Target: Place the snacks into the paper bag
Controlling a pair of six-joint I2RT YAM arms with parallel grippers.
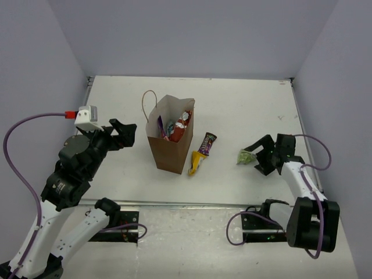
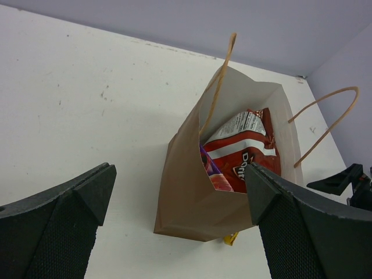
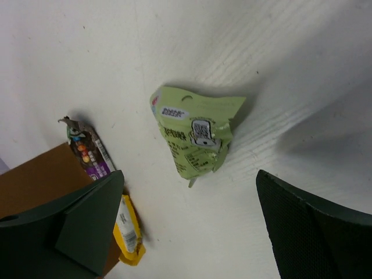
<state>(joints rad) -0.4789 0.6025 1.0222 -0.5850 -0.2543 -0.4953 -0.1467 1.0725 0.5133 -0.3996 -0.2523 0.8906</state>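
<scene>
Right gripper point(image 3: 189, 174) hangs open, empty, near the green packet point(image 3: 195, 131) at frame centre; we judge its pickup comes now; next we lower, clench, carry to the paper bag point(image 1: 170, 152) left of centre.

I see paper bag point(image 2: 186, 197) wall hiding most of red chip bag point(image 2: 241, 154). Purple packet point(image 2: 210, 167) beside it shows as sliver only. Yellow wrapper point(image 2: 231, 238) pokes one corner out from behind bag. Left gripper point(image 2: 180, 183): both fingers run off bottom edge. Right wrist view: right gripper point(image 3: 189, 174) fingers cut off at bottom, one covers part of yellow wrapper and bag. Print on green packet point(image 3: 195, 133) too small for me to read; white patch maybe code label, not sure.
</scene>
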